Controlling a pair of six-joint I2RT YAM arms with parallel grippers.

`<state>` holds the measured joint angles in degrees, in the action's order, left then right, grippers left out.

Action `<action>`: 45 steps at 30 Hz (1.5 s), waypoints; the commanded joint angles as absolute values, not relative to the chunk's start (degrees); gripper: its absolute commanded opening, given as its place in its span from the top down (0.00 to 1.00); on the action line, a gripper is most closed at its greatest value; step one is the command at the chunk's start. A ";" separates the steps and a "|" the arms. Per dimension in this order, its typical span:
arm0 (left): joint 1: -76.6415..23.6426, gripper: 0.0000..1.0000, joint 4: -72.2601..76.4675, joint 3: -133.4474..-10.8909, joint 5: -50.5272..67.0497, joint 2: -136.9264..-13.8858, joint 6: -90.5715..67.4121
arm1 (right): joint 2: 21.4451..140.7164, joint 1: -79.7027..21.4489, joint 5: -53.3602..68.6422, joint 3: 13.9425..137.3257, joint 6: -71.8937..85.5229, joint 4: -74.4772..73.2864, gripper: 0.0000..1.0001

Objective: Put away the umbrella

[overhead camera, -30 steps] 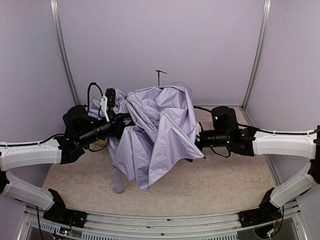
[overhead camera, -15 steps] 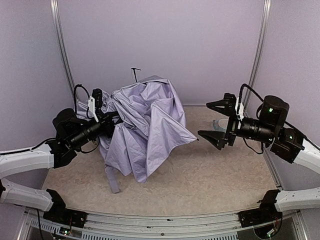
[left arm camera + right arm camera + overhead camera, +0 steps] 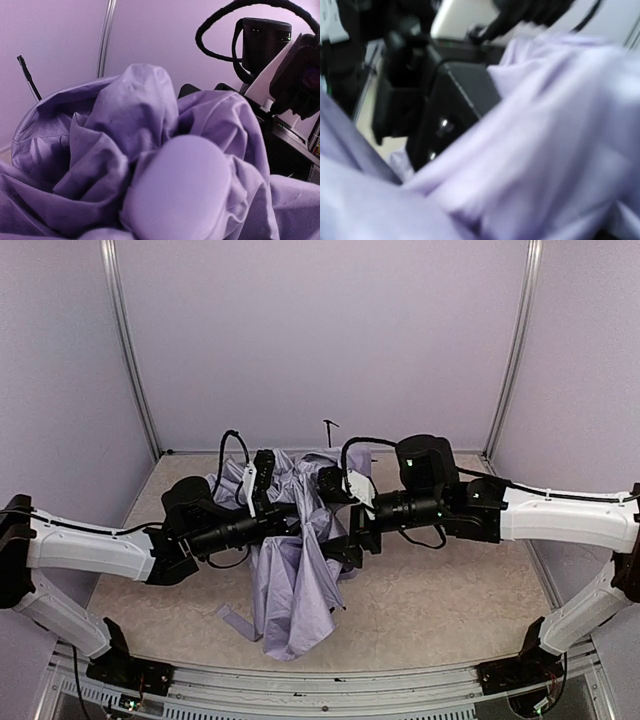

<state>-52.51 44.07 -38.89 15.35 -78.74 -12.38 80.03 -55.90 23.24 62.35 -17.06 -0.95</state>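
Observation:
The umbrella [image 3: 295, 580] is a bunched pale lavender canopy held up between my two arms, its lower folds hanging to the table. Its thin black shaft [image 3: 328, 430] sticks up behind. My left gripper [image 3: 293, 516] is buried in the fabric from the left and carries the umbrella. The left wrist view shows the rounded lavender handle [image 3: 175, 192] right at the jaws, wrapped in canopy folds [image 3: 135, 105]; my fingers are hidden. My right gripper [image 3: 338, 515] is open, its fingers spread against the canopy's right side. The right wrist view is blurred, showing fabric [image 3: 545, 140].
The beige table [image 3: 450, 590] is enclosed by lavender walls with metal corner posts [image 3: 515, 350]. A metal rail [image 3: 330, 685] runs along the near edge. The left arm's black wrist [image 3: 450, 95] sits close in front of the right gripper.
The left arm has swung the umbrella toward the table's middle and the canopy has bunched narrower. The right arm pulled back, then came in again against the canopy.

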 commanded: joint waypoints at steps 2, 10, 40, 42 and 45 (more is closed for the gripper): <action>-53.79 0.78 58.08 -40.41 19.74 -82.89 -18.45 | 83.73 -56.48 17.56 62.93 -19.06 -1.99 0.00; -53.88 0.79 66.94 -39.55 24.17 -87.49 -23.61 | 86.53 -56.46 18.65 62.12 -20.65 1.42 0.00; -49.53 0.83 67.83 -37.36 19.24 -74.25 -25.80 | 67.00 -48.94 22.21 50.35 -18.01 0.76 0.01; -50.13 0.83 68.33 -37.35 19.16 -73.93 -25.73 | 70.29 -48.93 24.63 53.47 -18.43 0.21 0.02; -51.03 0.83 67.79 -37.80 18.71 -74.11 -24.63 | 75.25 -48.91 30.20 57.58 -18.02 -0.09 0.08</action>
